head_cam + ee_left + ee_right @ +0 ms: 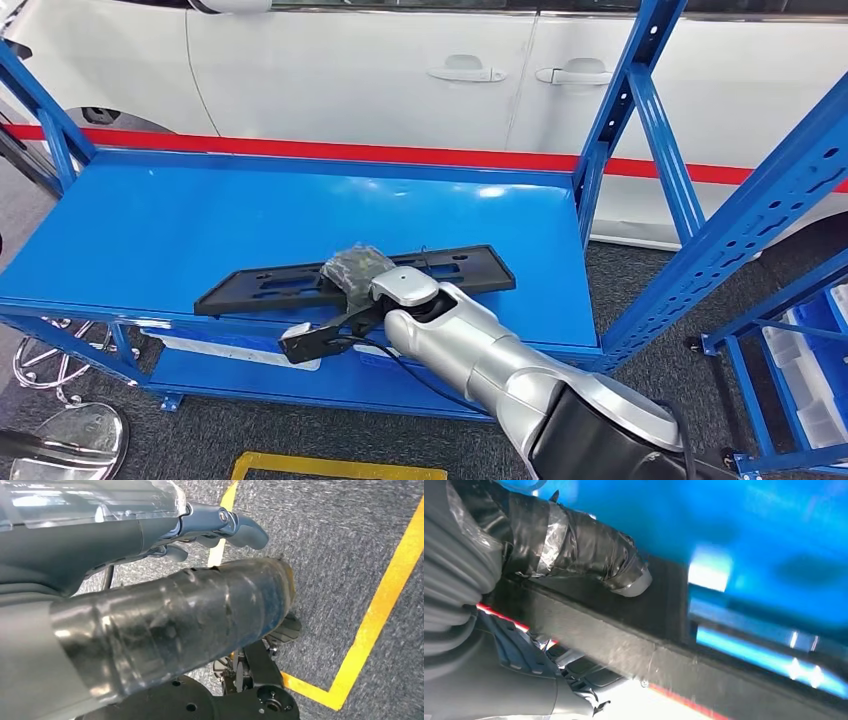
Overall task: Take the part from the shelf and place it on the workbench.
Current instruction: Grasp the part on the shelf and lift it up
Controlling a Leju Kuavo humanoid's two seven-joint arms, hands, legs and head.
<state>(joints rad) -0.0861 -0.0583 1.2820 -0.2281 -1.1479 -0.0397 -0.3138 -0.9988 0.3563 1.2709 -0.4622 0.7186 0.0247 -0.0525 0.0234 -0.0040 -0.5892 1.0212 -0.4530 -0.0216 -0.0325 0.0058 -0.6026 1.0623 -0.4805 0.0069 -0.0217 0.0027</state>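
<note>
Blue shelf deck (200, 230) leaves you open room all around; your right hand (355, 275) clasps the black part (270, 285) mid-length near the front edge, long axis running left-right. Left hand (220, 527) hangs loosely curled, holding nothing.

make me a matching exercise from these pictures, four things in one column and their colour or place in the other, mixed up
Things:
1. black part
2. right robot hand
3. car
4. floor line

Colour or place:
A. yellow, on the grey carpet
B. white, behind the rack
C. held just above the blue shelf
D. on the middle of the part

Pairs: 1-C, 2-D, 3-B, 4-A
</note>
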